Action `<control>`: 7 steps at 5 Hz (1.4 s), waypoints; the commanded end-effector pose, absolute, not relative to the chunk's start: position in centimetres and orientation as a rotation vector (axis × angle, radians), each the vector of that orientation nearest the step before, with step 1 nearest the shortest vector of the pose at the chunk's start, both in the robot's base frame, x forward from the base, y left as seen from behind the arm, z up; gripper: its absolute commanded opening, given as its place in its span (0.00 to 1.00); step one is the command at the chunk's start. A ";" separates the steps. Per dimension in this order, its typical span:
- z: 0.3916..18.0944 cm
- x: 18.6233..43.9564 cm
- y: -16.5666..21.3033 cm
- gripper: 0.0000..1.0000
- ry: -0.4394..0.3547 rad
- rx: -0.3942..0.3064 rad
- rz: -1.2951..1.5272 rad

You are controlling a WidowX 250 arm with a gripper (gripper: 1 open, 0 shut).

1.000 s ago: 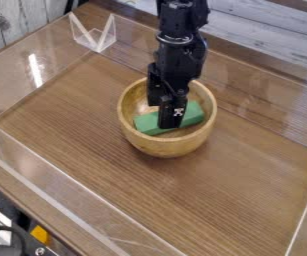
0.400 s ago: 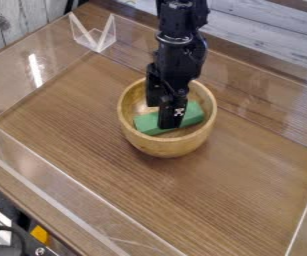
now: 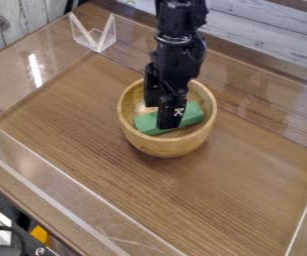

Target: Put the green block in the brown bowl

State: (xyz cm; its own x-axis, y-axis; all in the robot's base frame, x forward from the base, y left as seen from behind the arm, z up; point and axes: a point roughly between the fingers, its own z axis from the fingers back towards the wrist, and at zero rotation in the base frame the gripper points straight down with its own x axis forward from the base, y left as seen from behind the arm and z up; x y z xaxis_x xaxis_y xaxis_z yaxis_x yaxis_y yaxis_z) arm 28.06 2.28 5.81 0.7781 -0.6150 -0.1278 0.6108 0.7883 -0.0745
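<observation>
The brown bowl sits near the middle of the wooden table. Inside it lies the green block, its left part and a bit of its right end showing around the gripper. My black gripper points straight down into the bowl, over the block. Its fingers stand wide apart, one on each side of the block. Whether the pads touch the block cannot be told from this view.
The wooden table top is fenced by low clear plastic walls. A clear triangular stand sits at the back left. A pale plank wall runs behind the arm.
</observation>
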 end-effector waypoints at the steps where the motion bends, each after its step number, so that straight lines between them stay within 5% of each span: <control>1: 7.8 28.5 2.8 1.00 0.087 0.000 -0.640; 2: 7.9 28.4 2.8 0.00 0.086 0.000 -0.631; 3: 8.3 28.4 2.9 0.00 0.083 -0.001 -0.620; 4: 8.5 28.2 3.0 1.00 0.082 -0.003 -0.607; 5: 8.7 28.2 3.1 0.00 0.081 -0.005 -0.597; 7: 8.9 28.0 3.3 0.00 0.082 -0.010 -0.579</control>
State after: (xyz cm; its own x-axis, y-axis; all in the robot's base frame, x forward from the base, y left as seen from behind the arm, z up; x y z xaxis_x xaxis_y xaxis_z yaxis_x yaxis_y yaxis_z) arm 27.55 2.82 7.06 0.8188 -0.5603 -0.1250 0.5551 0.8282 -0.0764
